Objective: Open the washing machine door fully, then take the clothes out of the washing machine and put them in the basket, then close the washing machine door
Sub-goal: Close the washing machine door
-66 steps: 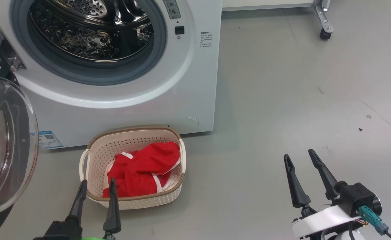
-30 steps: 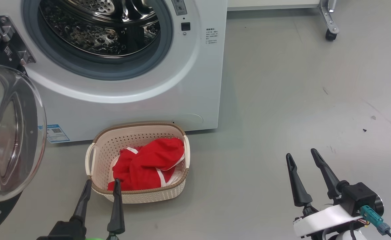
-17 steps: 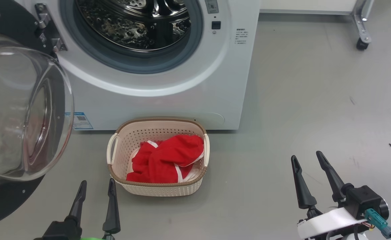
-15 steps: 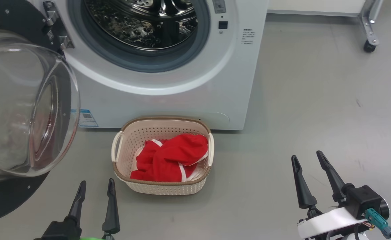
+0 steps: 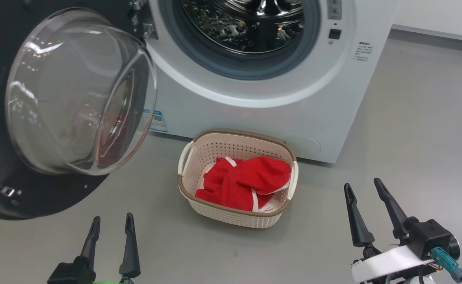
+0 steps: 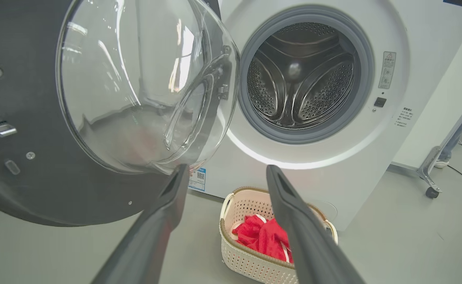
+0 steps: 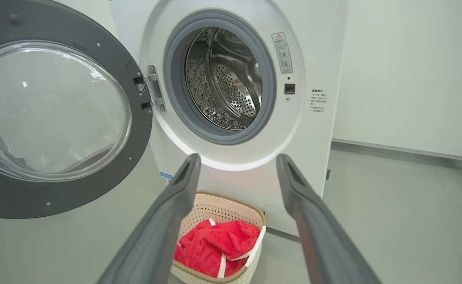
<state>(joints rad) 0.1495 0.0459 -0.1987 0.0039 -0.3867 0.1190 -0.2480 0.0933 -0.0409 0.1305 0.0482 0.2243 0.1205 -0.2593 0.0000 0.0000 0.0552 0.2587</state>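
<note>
On my left the washing machine door [image 5: 77, 90] hangs wide open. Near me, my left gripper [image 5: 112, 217] has its fingers spread and holds nothing. In the middle the clothes [image 5: 250, 183] lie in the basket [image 5: 235, 215], just before the washing machine [image 5: 262, 106]. My right gripper [image 5: 362, 183] is likewise spread and empty.

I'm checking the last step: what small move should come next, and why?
Probably reach the left tool toward the door to push it shut: the drum looks empty, the clothes lie in the basket, and that tool is open, holding nothing.
</note>
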